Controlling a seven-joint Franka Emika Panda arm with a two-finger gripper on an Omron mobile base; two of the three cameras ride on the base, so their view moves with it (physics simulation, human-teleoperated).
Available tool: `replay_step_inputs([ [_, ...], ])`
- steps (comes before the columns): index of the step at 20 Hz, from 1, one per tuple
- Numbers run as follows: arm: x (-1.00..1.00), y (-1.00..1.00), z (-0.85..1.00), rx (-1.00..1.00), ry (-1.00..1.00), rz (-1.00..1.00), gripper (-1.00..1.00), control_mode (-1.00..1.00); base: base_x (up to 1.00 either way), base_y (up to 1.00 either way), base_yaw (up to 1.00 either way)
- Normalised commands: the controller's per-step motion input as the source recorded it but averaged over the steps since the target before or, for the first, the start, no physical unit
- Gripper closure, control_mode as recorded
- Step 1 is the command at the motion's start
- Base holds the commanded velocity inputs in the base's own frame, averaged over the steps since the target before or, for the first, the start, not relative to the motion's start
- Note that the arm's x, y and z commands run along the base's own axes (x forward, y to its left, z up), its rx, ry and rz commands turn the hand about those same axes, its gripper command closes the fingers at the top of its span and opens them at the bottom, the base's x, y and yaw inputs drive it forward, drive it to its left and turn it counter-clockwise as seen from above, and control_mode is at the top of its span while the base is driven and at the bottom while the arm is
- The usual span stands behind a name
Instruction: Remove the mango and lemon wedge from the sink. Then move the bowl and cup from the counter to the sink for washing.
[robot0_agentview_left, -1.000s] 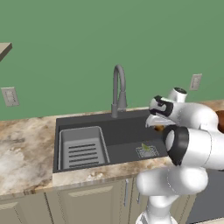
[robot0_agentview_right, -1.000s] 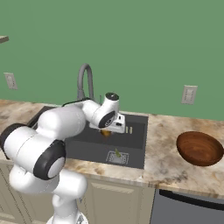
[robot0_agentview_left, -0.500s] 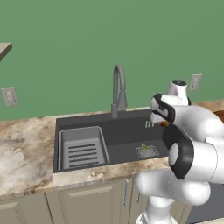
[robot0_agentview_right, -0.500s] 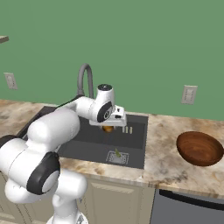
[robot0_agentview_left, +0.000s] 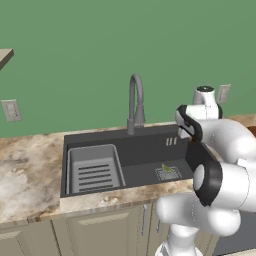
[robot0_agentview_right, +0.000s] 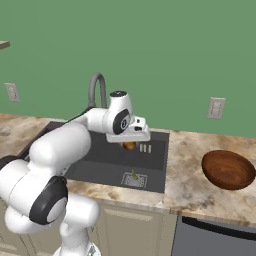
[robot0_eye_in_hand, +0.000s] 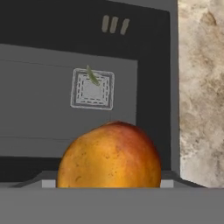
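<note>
the hand (robot0_agentview_right: 129, 145) is up over the sink (robot0_agentview_right: 155, 170), closed around the mango (robot0_eye_in_hand: 109, 157), which sits wide between its fingers. the lemon wedge (robot0_eye_in_hand: 92, 75) lies on the drain square on the sink floor, at about 12 o'clock from the mango in the hand view. the bowl (robot0_agentview_right: 228, 169) rests on the desk (robot0_agentview_right: 187, 165) at 3 o'clock of the sink.

My marbled bench (robot0_agentview_right: 192, 165) carries the reddish-brown bowl (robot0_agentview_right: 228, 170) to the right of the sink (robot0_agentview_left: 145, 150); the lemon wedge (robot0_agentview_right: 134, 175) lies on the drain.
</note>
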Motion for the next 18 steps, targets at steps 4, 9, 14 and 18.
replay_step_inputs([
  [4, 0.0, -0.34, 0.13, -0.06, 0.13, -0.1, 1.0, -1.0, 0.0, 0.0, 0.0],
  [9, 0.0, -0.34, 0.03, -0.05, 0.13, -0.04, 1.0, -1.0, 0.0, 0.0, 0.0],
  [14, 0.0, -0.33, 0.01, -0.02, 0.01, 0.0, 1.0, -1.0, 0.0, 0.0, 0.0],
  [18, 0.0, -0.36, 0.0, 0.0, 0.0, 0.0, 1.0, -1.0, 0.0, 0.0, 0.0],
])
